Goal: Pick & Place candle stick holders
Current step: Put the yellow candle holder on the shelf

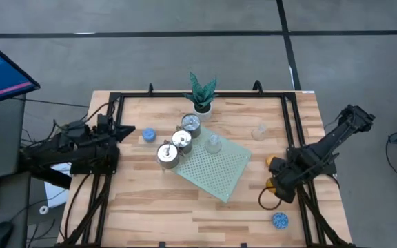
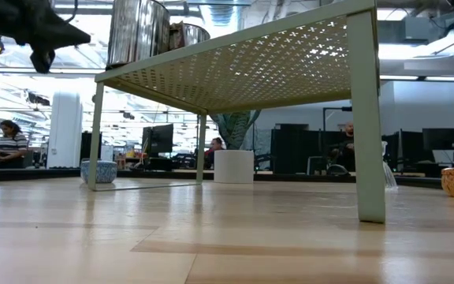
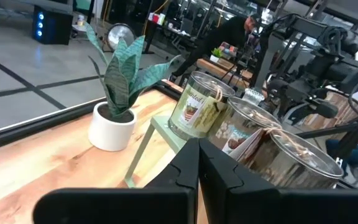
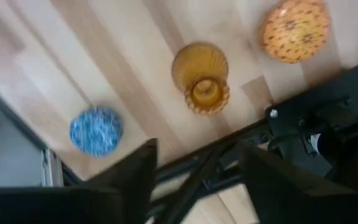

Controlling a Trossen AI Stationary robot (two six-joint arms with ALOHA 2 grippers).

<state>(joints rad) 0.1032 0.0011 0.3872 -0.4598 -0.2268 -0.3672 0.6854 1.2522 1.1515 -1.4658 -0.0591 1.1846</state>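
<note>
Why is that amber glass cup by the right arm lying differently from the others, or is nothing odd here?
Nothing odd here: the amber holder stands upright on the wood, between the orange holder and a blue holder, which sit upright. Nothing looks spilled or broken.

place: open-plan office/lab | evidence: monitor rows [image 2: 160, 138], seated person [image 2: 10, 142], framed wooden table [image 1: 185, 213]

Three silver candle holders [image 1: 180, 140] line the green stand's [image 1: 216, 167] ten-o'clock edge; a plant [image 1: 201, 93] stands at twelve, a blue holder [image 1: 279, 220] at five.
</note>
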